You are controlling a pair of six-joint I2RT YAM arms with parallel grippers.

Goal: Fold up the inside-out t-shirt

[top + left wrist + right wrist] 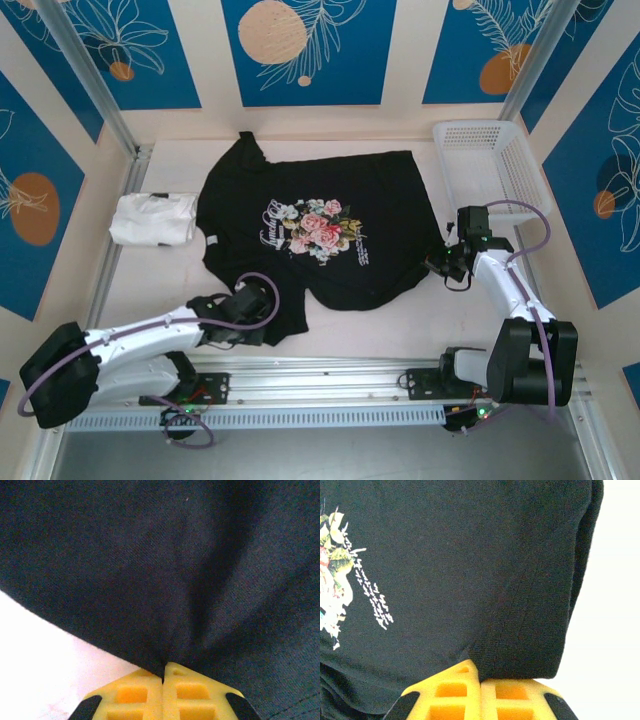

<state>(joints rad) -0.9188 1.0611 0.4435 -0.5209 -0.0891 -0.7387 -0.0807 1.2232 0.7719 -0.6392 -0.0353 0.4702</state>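
Black t-shirt (310,225) spread flat mid-surface (400,320), floral print up. Left gripper (262,300) at shirt's near-left corner, yellow fingers (135,695) pressed together, black cloth pinched between. Right gripper (445,262) at shirt's right edge, fingers likewise closed on doubled fold of cloth. White folded garment (152,219) just beside shirt's left side. White basket (490,165) at far right corner.

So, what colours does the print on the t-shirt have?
The print is pink, white and yellowish-green flowers; the top external view shows it best.
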